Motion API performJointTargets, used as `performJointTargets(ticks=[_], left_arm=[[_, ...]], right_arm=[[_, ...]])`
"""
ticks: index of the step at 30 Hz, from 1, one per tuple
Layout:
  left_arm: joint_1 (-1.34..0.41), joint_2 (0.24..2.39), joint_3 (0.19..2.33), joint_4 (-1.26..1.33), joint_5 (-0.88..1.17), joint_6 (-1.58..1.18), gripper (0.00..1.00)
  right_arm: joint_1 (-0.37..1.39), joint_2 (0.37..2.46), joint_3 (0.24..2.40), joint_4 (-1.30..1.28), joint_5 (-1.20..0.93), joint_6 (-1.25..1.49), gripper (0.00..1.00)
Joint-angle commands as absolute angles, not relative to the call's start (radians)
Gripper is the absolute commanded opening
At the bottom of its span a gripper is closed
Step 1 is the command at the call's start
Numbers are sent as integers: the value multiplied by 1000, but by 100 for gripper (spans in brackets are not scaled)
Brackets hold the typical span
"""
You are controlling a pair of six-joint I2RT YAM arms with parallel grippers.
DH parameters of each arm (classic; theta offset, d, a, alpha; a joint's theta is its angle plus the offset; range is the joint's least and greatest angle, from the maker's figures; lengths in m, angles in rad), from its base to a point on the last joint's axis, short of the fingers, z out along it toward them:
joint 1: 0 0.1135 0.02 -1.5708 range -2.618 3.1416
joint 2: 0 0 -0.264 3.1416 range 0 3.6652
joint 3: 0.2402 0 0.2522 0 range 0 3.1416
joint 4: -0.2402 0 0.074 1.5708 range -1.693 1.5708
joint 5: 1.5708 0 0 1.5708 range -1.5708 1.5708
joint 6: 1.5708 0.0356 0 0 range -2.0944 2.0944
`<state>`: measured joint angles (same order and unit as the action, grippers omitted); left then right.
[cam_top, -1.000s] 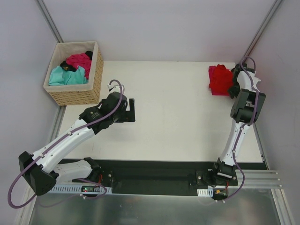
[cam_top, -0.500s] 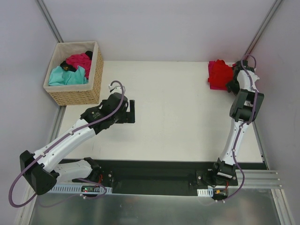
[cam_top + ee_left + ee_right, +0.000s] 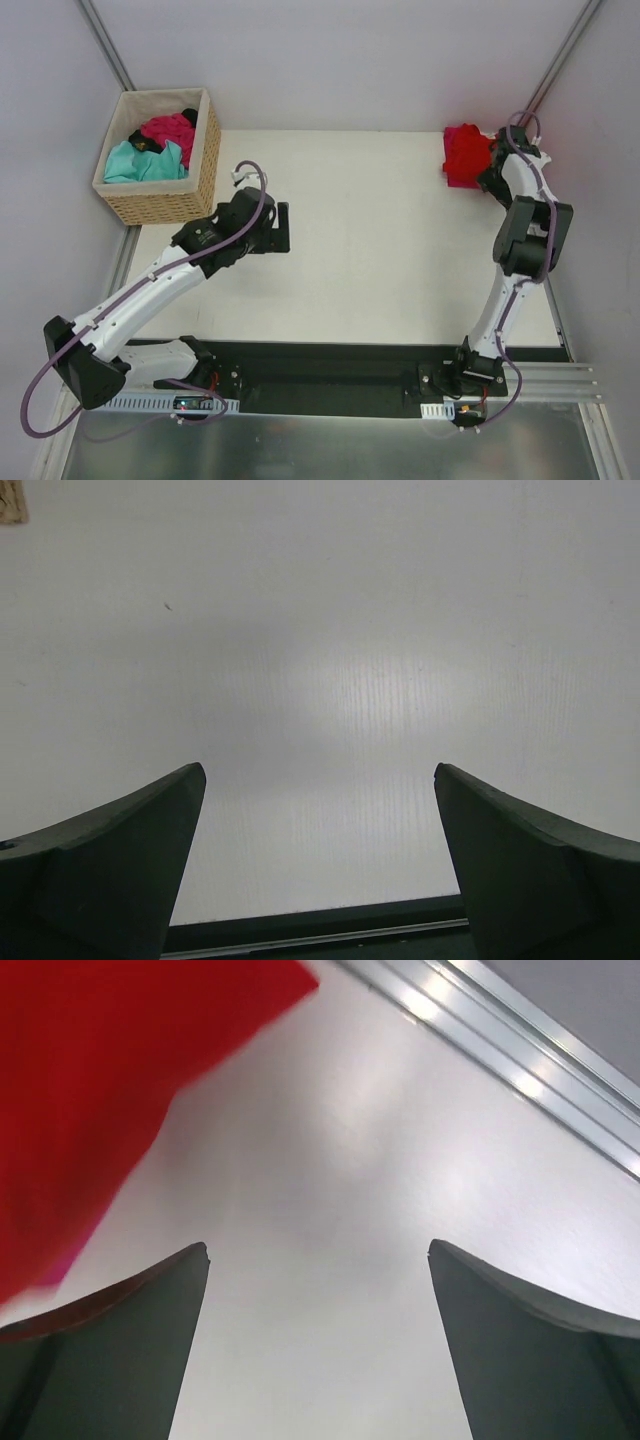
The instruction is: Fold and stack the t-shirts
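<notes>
One teal t-shirt (image 3: pixel 140 163) (overhead only)

Left arm (image 3: pixel 150 292), right arm (image 3: pixel 503 298): white links, black joint housings, purple cables (image 3: pixel 262 190) trailing each. Fingers (image 3: pixel 100 880) were dark green-black tapered wedges.

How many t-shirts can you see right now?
5: teal shirt, magenta shirt and black shirt in the basket; red shirt atop pink shirt, far right on the table. Others may be hidden underneath.
</notes>
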<state>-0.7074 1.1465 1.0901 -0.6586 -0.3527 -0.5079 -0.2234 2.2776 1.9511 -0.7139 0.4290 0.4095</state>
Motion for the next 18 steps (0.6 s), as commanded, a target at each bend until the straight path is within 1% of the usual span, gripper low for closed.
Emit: performJointTargets(ticks=[1, 2, 4, 6, 10, 11, 12, 14, 15, 17, 18], left_arm=[[-710, 1161, 1286, -734, -502, -480, 99], [-709, 1190, 1320, -748, -544, -468, 99], [-701, 1215, 1418, -779, -624, -425, 99], [-658, 1242, 1475, -781, -638, -391, 99], [-525, 1290, 1642, -798, -641, -390, 99], [-484, 1311, 1663, -798, -615, -388, 99], [-395, 1322, 1683, -798, -606, -381, 99], [-309, 1370, 1745, -798, -566, -362, 99], [-216, 1388, 1787, -796, -565, -357, 99], [-125, 1455, 1828, -804, -528, -348, 99], [-50, 1477, 1856, -807, -514, -350, 99]], right_arm=[[-85, 1760, 1728, -522, 471, 330, 96], [-59, 1668, 1718, -531, 459, 328, 96], [17, 1609, 1701, -573, 413, 324, 96], [99, 1525, 1662, -588, 332, 331, 96], [302, 1390, 1465, -458, 311, 301, 96], [375, 1376, 1410, -462, 346, 289, 96], [403, 1361, 1390, -472, 356, 291, 96], [464, 1342, 1314, -460, 336, 287, 96], [481, 1326, 1286, -456, 336, 285, 96], [532, 1304, 1243, -440, 336, 279, 96], [547, 1293, 1200, -434, 337, 278, 96]])
